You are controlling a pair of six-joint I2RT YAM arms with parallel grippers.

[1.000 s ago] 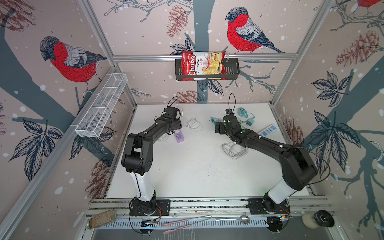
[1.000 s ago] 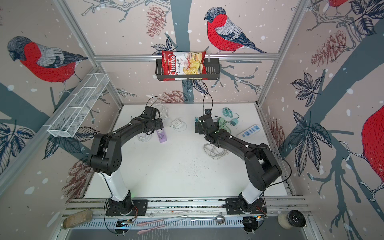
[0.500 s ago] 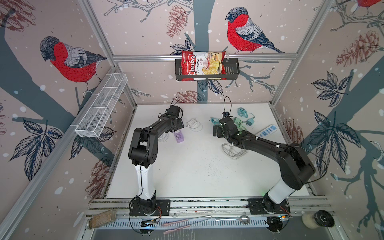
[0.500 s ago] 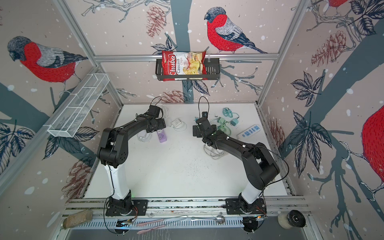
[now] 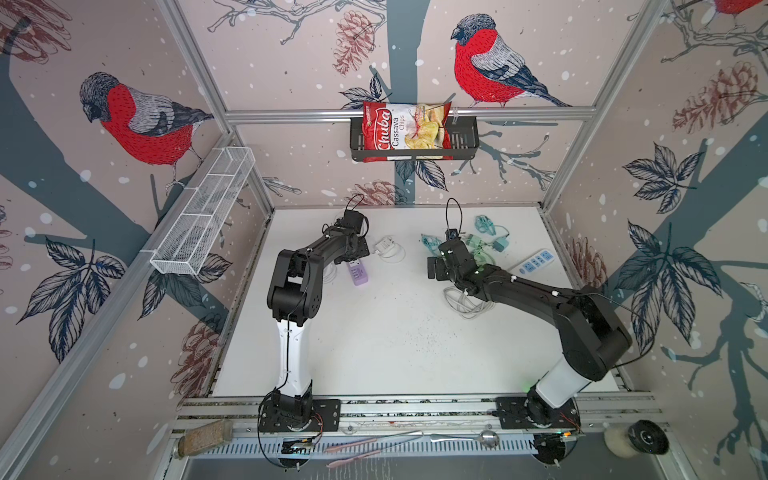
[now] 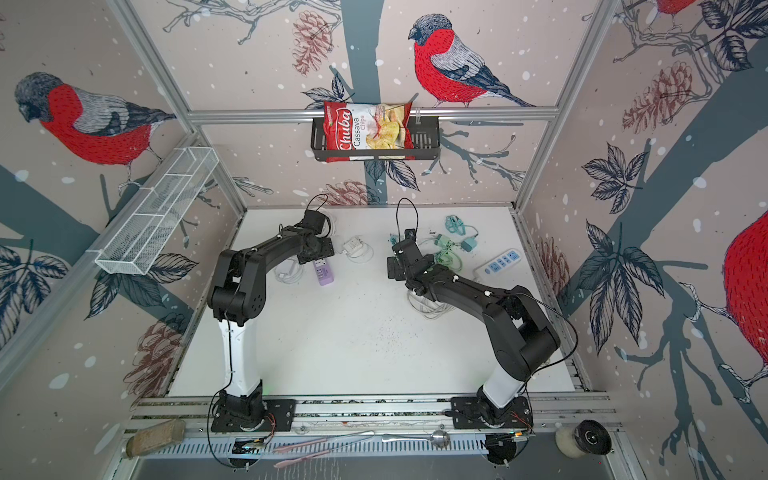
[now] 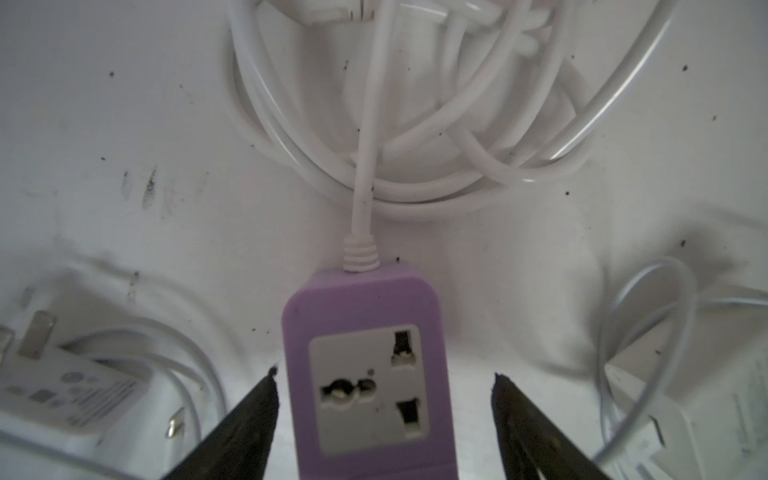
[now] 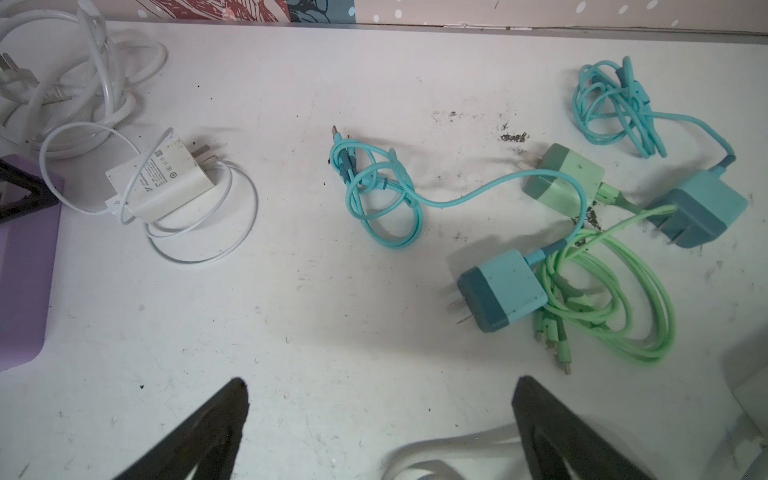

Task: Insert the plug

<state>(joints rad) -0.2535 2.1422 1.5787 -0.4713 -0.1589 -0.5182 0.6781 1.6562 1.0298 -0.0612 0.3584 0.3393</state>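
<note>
Plugs (image 8: 500, 291): 2 blue, 1 green; left gripper (image 7: 384, 374) straddles 1 purple strip (image 7: 365, 303), right gripper (image 8: 381, 380) empty, jaws apart on both.

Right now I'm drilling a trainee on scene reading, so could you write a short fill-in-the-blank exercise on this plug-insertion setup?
The end socket of the lilac plastic power strip, which lies between the fingers of the left gripper, is ___.
The right gripper hovers with its jaws ___.
The red cassava-chips bag sits in a ___ metal basket on the back wall.
The strip's round cord is ___ in colour.
Missing words: empty; open; black; white.
</note>
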